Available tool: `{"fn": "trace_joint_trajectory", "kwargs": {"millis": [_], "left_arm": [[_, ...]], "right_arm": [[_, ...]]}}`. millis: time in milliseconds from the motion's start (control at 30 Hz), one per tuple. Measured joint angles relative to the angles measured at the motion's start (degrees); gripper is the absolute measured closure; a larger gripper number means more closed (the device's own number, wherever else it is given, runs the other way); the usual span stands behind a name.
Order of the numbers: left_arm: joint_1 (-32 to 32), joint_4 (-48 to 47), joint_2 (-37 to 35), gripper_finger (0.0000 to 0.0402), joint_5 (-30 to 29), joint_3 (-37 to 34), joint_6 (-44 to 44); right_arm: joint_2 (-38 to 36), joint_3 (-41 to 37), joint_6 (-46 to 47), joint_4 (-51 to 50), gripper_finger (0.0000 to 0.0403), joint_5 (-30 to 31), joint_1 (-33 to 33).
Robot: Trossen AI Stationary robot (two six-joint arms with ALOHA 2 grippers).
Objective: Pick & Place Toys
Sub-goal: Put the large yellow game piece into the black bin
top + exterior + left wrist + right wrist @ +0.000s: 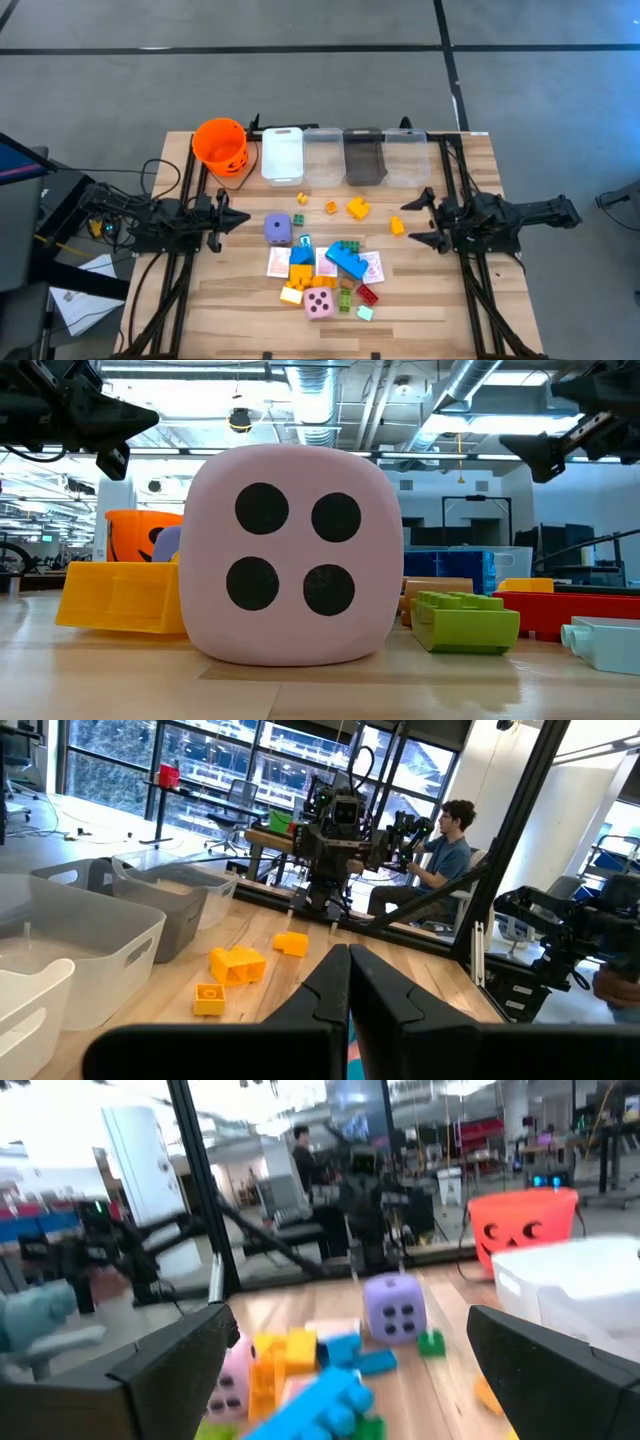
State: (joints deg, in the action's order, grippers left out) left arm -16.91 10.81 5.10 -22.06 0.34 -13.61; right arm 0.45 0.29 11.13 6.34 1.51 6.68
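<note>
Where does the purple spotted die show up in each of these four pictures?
High view: purple die left of the toy pile's centre, below the white bin.
Low view: only a purple sliver behind the big pink die.
Left wrist view: not in it.
Right wrist view: centre.
Shared landmark: orange bucket.

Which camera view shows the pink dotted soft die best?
The low view: the pink dotted soft die fills it, showing four black dots. The high view shows it small; the right wrist view partly hidden by the gripper; the left wrist view misses it.
</note>
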Motion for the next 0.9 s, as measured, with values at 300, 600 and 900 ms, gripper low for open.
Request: {"fn": "trace_joint_trajectory", "kwargs": {"millis": [300, 600, 900], "left_arm": [[0.0, 0.0, 0.0, 0.0402, 0.0, 0.0, 0.0], [0.0, 1.5, 0.0, 0.0402, 0.0, 0.0, -0.6], [0.0, 9.4, 0.0, 0.0402, -0.3, 0.0, 0.0]], "right_arm": [[-0.2, 0.3, -3.8, 8.9, 0.0003, 0.0, -0.1], [-0.1, 1.1, 5.1, 15.0, 0.0003, -3.2, 0.1], [0.0, 1.2, 10.5, 9.2, 0.0003, -0.7, 0.1]]}}
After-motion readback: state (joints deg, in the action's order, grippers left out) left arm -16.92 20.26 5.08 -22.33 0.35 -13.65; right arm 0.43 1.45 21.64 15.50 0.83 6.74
